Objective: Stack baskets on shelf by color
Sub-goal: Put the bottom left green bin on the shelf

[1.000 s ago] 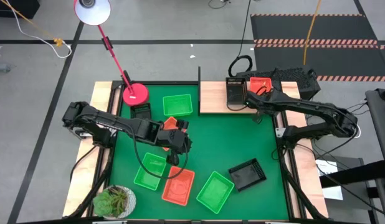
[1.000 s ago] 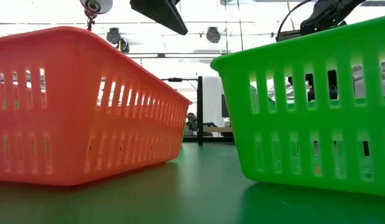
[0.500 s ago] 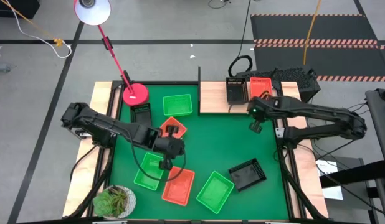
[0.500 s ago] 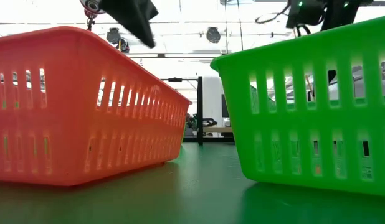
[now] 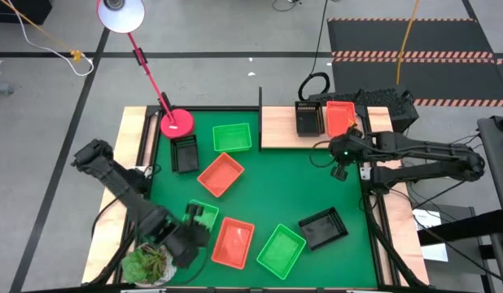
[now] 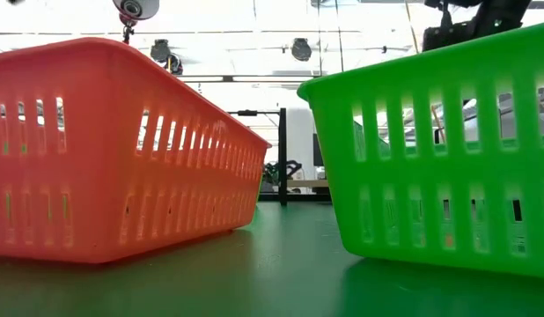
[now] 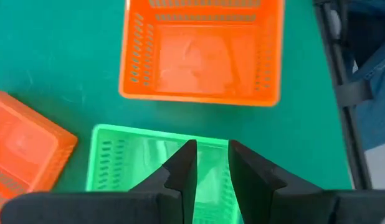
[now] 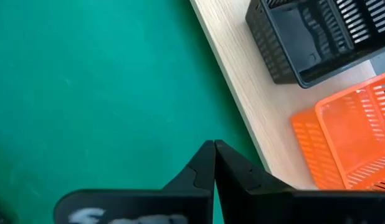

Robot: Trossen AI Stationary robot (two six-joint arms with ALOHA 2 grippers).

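1. Looking straight down, the high view shows the left tool (image 5: 189, 236) well above a green basket (image 5: 200, 216) at the table's (image 5: 276, 187) front left; the right tool (image 5: 339, 169) hangs near the shelf (image 5: 277, 127), which carries a black basket (image 5: 307, 119) and an orange basket (image 5: 340, 116).
2. Low view: an orange-red basket (image 6: 113, 150) and a green one (image 6: 439, 150) stand apart.
3. Left wrist view: narrowly parted fingers (image 7: 180, 171) hold nothing.
4. Right wrist view: fingers (image 8: 202, 165) pressed together, empty.
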